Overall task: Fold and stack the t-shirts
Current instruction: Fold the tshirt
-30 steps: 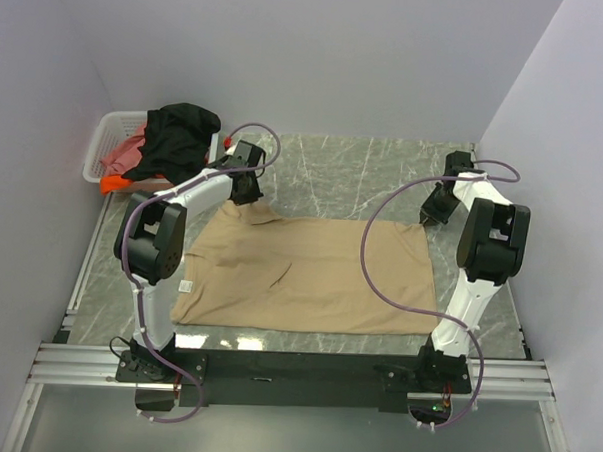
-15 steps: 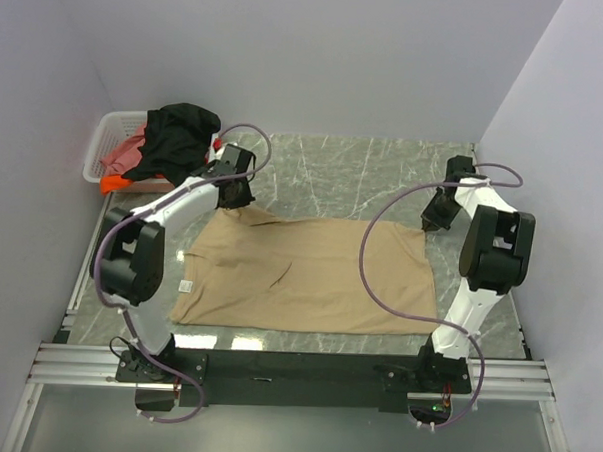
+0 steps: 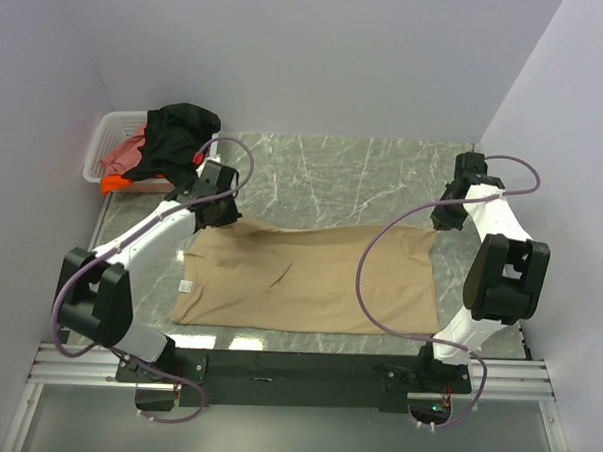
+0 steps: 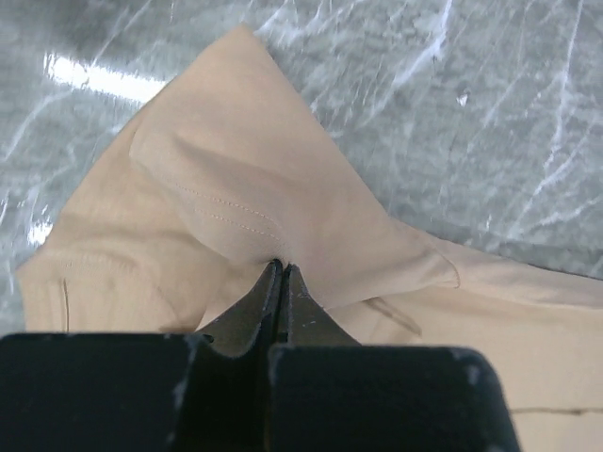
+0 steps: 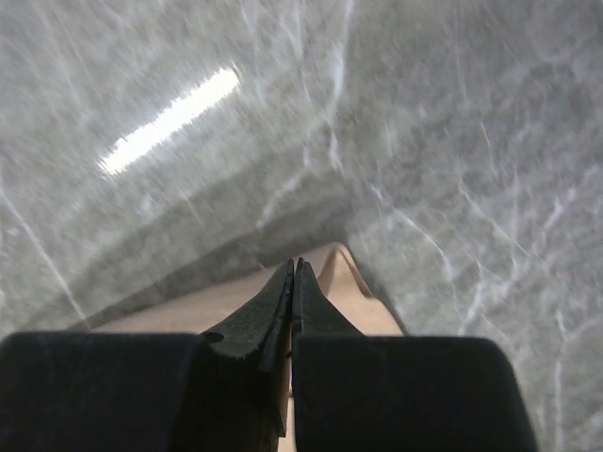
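The tan short-sleeved cloth t-shirt (image 3: 309, 276) lies spread flat across the middle of the grey marble-patterned table (image 3: 344, 168), its small white tag (image 3: 187, 285) at lower left. The left gripper (image 4: 280, 271) is pinched tight on a raised peak of cloth at the shirt's upper-left corner, and the right gripper (image 5: 294, 270) has its jaws together on the upper-right corner, where only a sliver of tan shows past the tips. The step in hand looks like smoothing the shirt, with a short lift of the upper edge. To do it well, both corners should rise together and level, the span between them kept taut, so the upper edge runs straight. The right hold looks thin and may slip under a hard pull. Bare marble is open across the top of the frame, but the shirt's lower edge lies close to the black rail (image 3: 295, 368). A purple cable (image 3: 365, 259) loops over the cloth and could drag on it. The white plastic lattice basket (image 3: 103, 137), holding the black shirt (image 3: 181, 131), pink-red shirt (image 3: 124, 156) and orange shirt (image 3: 110, 184), sits at upper left, just beside the left arm.
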{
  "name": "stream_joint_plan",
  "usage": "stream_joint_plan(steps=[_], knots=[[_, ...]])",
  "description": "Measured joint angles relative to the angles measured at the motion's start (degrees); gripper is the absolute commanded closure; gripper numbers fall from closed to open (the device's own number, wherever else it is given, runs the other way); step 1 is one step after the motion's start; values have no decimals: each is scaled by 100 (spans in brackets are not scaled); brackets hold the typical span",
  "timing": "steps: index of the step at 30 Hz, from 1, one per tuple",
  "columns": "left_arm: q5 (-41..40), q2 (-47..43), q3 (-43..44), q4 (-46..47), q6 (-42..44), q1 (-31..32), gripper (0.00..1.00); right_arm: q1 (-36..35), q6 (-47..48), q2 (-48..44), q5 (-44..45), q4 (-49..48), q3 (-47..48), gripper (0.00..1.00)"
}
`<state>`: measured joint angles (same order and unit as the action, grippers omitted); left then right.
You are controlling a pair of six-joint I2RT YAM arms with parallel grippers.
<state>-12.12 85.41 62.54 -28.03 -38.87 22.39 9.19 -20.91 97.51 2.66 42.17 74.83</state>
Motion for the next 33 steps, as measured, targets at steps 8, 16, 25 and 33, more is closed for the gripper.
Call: stream_joint_plan(steps=[8,16,25,33], knots=[[243,-903,-457,-315,-170,9,99,-199,203,-470,258,468,-481,100],[507,-1366,-798,-699,-234,59,99,-275,396,-1143,636,925,-632,100],[649,-1810,-1051,-1091,-249,138,99,-485,455,-1534,1038,1189,-1322,100],[647,-2033,-1102,-1414,-286,225,100,-640,470,-1753,1355,1276,-1390,100]])
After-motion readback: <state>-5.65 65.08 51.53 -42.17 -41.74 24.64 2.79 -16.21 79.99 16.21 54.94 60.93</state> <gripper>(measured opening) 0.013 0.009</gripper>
